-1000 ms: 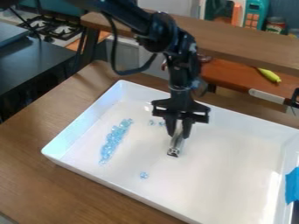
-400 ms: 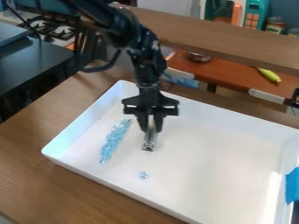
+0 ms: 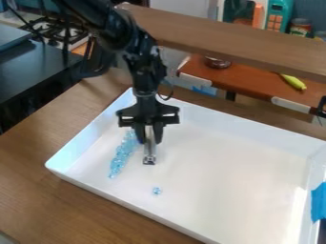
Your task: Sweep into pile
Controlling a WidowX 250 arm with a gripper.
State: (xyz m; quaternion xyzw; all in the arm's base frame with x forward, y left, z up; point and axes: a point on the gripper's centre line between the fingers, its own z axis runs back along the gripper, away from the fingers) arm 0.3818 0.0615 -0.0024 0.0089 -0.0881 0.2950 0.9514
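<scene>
White tray [image 3: 223, 176], with raised walls, set at a slant on the brown wooden bench [image 3: 45, 205], from the left to the right edge of the frame. Inside it, in the left part, a narrow row of light-blue clear pieces [image 3: 119, 159], lying close one to another, running from just beside the end effector [image 3: 149, 138] down toward the lower left. One lone clump [image 3: 157, 190] of the same blue, apart from the row, below the centre of the frame. Black arm [image 3: 143, 62] coming from the upper left, and hanging from it, left of the centre, the end effector, clamped on a silver metal tool [image 3: 149, 155], with one finger at each side of it. Lower end of this tool close to the tray floor, to the right of the row; touching or not, impossible to tell. Blue tape [image 3: 319, 202] on the right edge of the tray. Behind, across the top, a long wooden plank [image 3: 223, 40], and below it, on a red-brown surface [image 3: 251, 85], a yellow long object [image 3: 294, 82] at the right and a small metallic bowl [image 3: 217, 62]. Stove [image 3: 54, 31] at the upper left of the frame.
</scene>
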